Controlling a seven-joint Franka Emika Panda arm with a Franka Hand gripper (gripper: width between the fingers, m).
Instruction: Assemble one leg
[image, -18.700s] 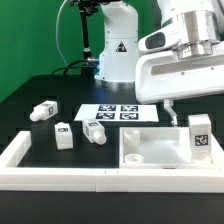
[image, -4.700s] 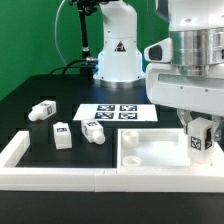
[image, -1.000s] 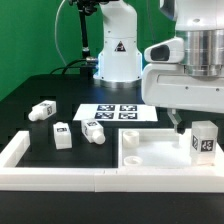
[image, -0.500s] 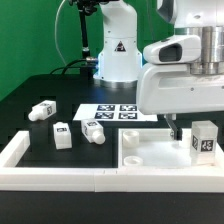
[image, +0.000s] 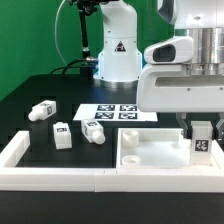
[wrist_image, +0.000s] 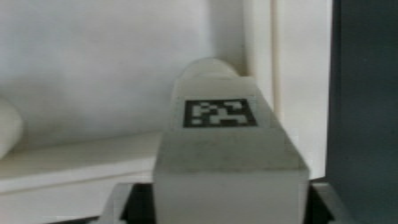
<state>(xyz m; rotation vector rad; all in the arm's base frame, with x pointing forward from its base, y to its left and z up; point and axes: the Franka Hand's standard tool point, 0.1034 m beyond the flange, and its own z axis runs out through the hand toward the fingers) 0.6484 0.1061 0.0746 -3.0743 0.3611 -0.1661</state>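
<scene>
White leg (image: 202, 142) upright at tray's (image: 150, 150) right corner, gripper (image: 201, 128) closed on it, 3 more legs (image: 63, 124) on black worktop (image: 30, 100) left.

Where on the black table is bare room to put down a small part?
Bare black table lies behind the three loose white plastic legs, toward the exterior view's left of the marker board. It is crowded at the white square tray, where the claw is at the upright leg.

Leg (image: 202, 141) upright on tray-like piece (image: 150, 155), exterior view's right.
</scene>
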